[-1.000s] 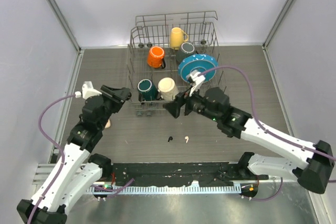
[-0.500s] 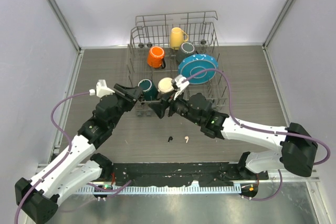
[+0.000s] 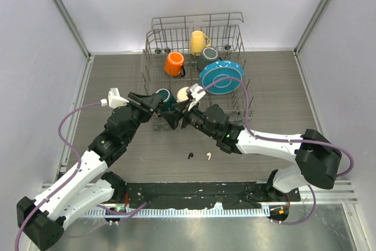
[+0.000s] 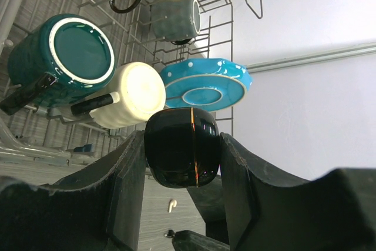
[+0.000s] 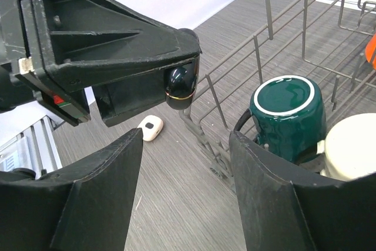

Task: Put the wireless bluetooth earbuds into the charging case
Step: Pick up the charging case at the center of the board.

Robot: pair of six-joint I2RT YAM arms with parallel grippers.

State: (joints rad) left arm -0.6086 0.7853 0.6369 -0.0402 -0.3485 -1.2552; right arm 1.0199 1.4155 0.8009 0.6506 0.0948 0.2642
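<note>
Bright, even overhead light — shadows on tabletop (image 3: 276, 86) soft and faint. Top view sharp throughout. Wrist views wide-angle, straight lines curved. White glare spots on glossy charging case (image 4: 179, 157), teal mug (image 4: 76, 54), blue plate (image 4: 205, 86). Left end effector (image 4: 182, 166) fingers (image 4: 117, 204) close to lens — dark, soft-focus. Pale wall (image 4: 317, 116) behind nearly washed out.

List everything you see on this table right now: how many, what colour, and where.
Dish rack: one, grey wire, far middle of the table.
Mugs: five, in the rack: orange mug, yellow mug, grey mug, teal mug, cream mug.
Plate: one, blue, in the rack.
Earbuds: two, black earbud and white earbud, on the table, apart.
Black charging case: one, in the left gripper.
White case: one, on the table.
Left gripper: shut on the black charging case.
Right gripper: open, empty.
</note>
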